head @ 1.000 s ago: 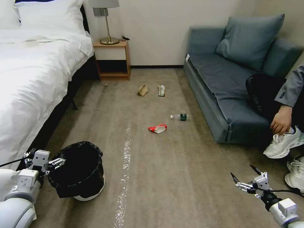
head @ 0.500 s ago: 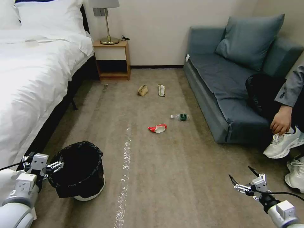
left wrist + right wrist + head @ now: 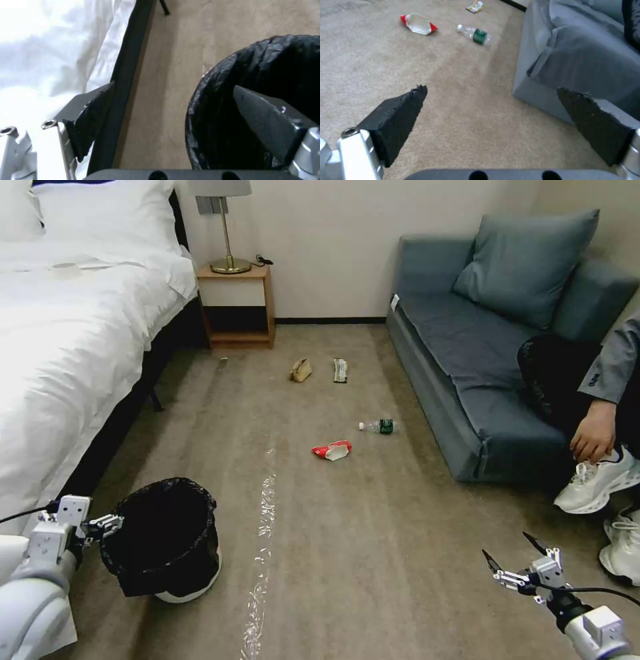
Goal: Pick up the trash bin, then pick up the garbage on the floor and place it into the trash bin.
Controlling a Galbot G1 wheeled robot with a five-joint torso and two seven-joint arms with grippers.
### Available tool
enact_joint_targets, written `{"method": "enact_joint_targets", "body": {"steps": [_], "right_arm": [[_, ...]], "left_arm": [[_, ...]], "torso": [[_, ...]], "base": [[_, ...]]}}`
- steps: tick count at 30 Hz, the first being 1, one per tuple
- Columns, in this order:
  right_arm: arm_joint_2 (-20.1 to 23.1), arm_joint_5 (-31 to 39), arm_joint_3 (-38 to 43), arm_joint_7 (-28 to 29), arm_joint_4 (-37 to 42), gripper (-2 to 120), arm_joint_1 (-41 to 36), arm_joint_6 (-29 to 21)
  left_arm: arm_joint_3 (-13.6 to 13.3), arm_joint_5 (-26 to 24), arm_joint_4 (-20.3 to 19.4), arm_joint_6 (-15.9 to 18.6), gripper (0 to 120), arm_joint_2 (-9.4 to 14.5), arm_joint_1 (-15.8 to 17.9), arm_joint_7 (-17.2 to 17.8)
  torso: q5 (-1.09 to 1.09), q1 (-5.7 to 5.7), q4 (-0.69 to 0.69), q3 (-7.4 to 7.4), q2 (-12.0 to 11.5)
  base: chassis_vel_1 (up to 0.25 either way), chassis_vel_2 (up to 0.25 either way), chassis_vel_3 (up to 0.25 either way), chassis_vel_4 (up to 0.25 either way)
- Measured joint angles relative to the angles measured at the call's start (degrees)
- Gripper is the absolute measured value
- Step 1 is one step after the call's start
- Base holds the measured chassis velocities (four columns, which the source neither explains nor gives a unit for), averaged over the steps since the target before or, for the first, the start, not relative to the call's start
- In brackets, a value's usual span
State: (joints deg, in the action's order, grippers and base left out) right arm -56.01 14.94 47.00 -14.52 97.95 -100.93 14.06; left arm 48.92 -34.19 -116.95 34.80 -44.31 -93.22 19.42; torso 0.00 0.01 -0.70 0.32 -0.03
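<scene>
Beige carpet [image 3: 347, 527] runs between a white-sheeted bed [image 3: 60, 347] on the robot's left and a blue-grey sofa [image 3: 467, 360] on its right, with a strip of clear tape [image 3: 263, 553] down the middle. Beside the bed's dark frame the trash bin [image 3: 167, 537] stands upright on the floor, its crinkly black liner folded over the rim. It looks light and stiff enough to lift by its wall, though the bag is slick and loose, so a hold that clamps rim and liner together seems safest. The left pincer [image 3: 110, 525] is spread wide at the near rim; in the left wrist view one finger [image 3: 263, 120] sits over the bag-lined mouth and the other outside it, not yet closed on the wall. The right pincer [image 3: 523, 560] hangs apart and empty, low over bare carpet near the sofa. Farther off lie the red-and-white wrapper [image 3: 332, 450], the small bottle [image 3: 380, 426], the tan paper bag [image 3: 301, 370] and the flat wrapper [image 3: 340, 370], all thin, crushable and light. The bed frame crowds the bin's left side, leaving the left arm little room.
</scene>
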Motion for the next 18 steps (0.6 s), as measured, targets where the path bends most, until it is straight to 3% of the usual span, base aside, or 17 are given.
{"method": "enact_joint_targets", "body": {"steps": [7, 18], "right_arm": [[0.0, 0.3, 0.4, -0.3, -0.8, 100, -0.3, 0.5], [-0.6, 0.1, 0.0, -0.4, -0.3, 100, -0.2, 0.1]], "left_arm": [[-1.1, -3.3, 6.4, 2.5, 90, 3.2, 5.3, -0.4], [-4.2, -11.1, 12.4, 4.1, 90, 4.6, 11.9, -2.7]], "torso": [[0.00, 0.00, 0.01, 0.00, 0.0], [-0.01, 0.00, 0.01, 0.00, 0.0]], "base": [[0.000, 0.000, 0.000, 0.000], [0.000, 0.000, 0.000, 0.000]]}}
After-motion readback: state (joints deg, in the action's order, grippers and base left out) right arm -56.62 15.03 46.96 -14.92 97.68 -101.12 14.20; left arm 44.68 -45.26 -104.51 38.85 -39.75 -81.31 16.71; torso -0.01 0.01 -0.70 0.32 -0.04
